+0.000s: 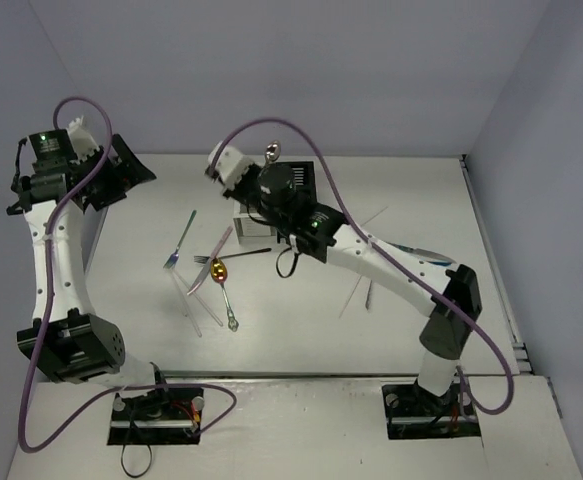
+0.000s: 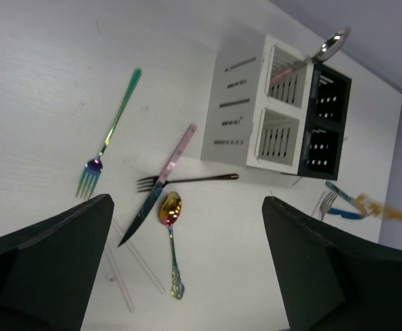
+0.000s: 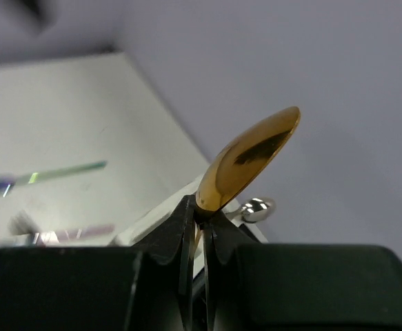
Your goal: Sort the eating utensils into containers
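My right gripper is shut on the neck of a gold spoon, whose bowl sticks up above the fingers. In the top view this gripper hovers over the containers, covering most of the white caddy and black caddy. A silver spoon stands in the white caddy, which is joined to the black caddy. My left gripper is open and empty, high at the far left. On the table lie a teal fork, a pink-handled knife, a dark fork, a second gold spoon and clear sticks.
A silver fork and a blue utensil lie right of the caddies. More thin clear sticks rest under the right arm. Purple cables loop over both arms. Walls close the table at the back and on both sides.
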Robot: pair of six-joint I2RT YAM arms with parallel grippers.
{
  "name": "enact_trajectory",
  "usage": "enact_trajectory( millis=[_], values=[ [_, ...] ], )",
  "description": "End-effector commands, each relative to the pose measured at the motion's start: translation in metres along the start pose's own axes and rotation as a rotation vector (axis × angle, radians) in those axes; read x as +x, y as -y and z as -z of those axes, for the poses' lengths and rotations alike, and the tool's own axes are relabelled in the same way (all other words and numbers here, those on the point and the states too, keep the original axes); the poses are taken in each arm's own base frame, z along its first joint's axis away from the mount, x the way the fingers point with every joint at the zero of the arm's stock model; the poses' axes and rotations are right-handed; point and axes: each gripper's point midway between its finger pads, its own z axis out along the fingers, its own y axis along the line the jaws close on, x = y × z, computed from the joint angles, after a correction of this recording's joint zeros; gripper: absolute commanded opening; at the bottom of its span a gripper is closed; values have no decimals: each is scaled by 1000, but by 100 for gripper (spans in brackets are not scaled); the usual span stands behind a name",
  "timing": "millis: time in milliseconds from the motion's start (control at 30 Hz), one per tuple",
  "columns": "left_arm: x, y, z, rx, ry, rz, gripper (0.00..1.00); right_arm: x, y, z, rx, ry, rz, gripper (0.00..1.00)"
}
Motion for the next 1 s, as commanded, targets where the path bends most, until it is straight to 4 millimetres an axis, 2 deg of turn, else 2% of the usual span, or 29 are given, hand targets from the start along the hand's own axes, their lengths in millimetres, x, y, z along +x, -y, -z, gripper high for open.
enact_trajectory(
  millis=[0, 33, 100, 167, 300, 400, 567, 600, 867, 967],
  values=[
    [-2, 9, 6, 53, 52, -36, 89, -13, 114, -14, 538, 81, -517, 0],
    [1, 7, 5, 52, 46, -35, 89, -17, 134, -14, 631, 100, -572, 0],
    [4, 5, 2, 48, 42, -32, 89, -13, 154, -16, 755, 110, -636, 0],
    [6, 1, 0, 39, 39, -33, 89, -12, 164, -30, 819, 134, -664, 0],
    [6, -5, -6, 25, 38, -42, 89, -2, 161, -49, 845, 171, -662, 0],
    [9, -9, -11, 19, 28, -38, 89, 22, 157, -61, 883, 154, -697, 0],
    [12, -16, -20, 10, 12, -31, 89, 68, 168, -75, 943, 129, -743, 0],
    [13, -17, -22, 8, 9, -30, 89, 70, 169, -76, 945, 134, -756, 0],
    [20, -28, -38, -2, -19, 6, 89, 124, 183, -89, 978, 117, -826, 0],
    [23, -29, -41, -3, -29, 10, 89, 137, 183, -95, 969, 134, -882, 0]
  ],
)
